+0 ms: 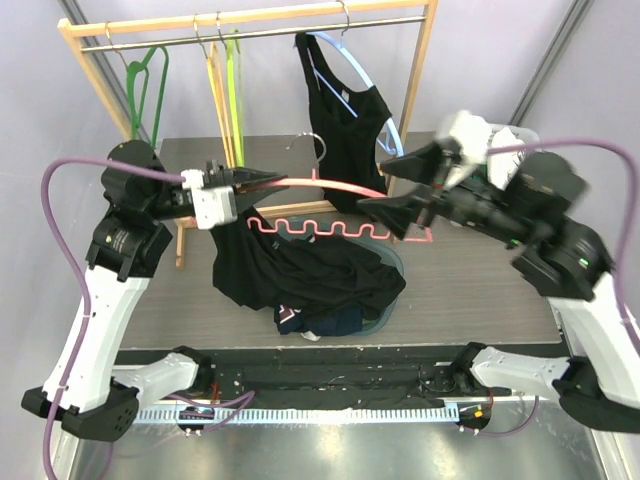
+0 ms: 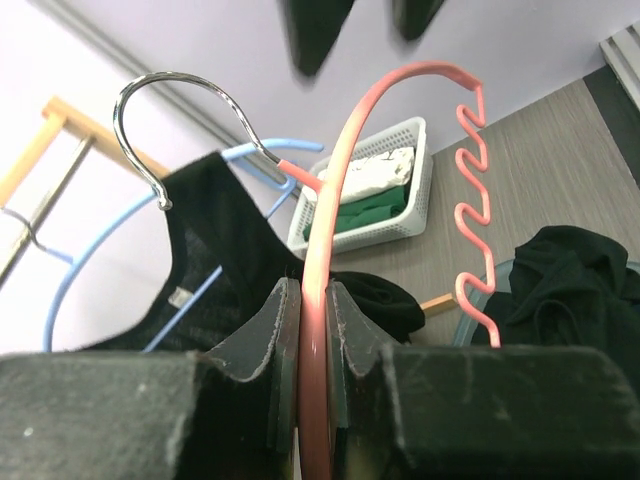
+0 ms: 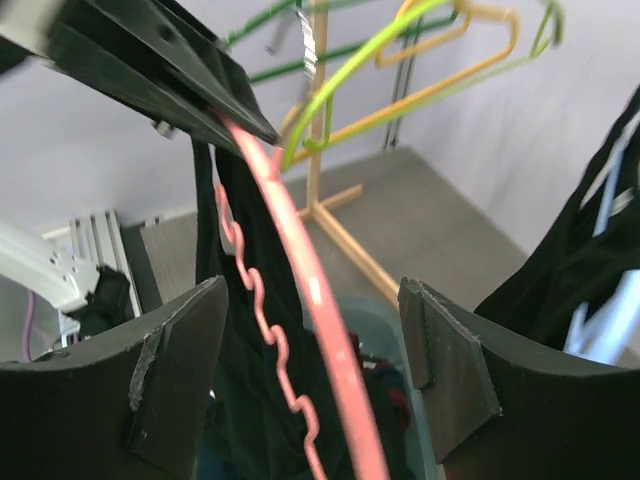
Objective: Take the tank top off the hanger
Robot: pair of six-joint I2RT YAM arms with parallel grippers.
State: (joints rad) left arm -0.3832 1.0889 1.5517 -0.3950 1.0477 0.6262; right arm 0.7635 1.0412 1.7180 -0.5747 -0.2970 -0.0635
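Hanger (image 1: 330,186) axis left-right; tank top (image 1: 290,275) apparently droops off left end.

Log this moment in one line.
left gripper: shut on pink hanger | right gripper: open, straddling hanger arm | black tank top: hanging below left gripper

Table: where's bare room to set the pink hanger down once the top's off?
Free: the table right of the bin, out to its right edge; a smaller strip left of the black top, by the foot of the rack. Crowded: the centre, with pink hanger above and clothes in the bin, and the back under the rack.
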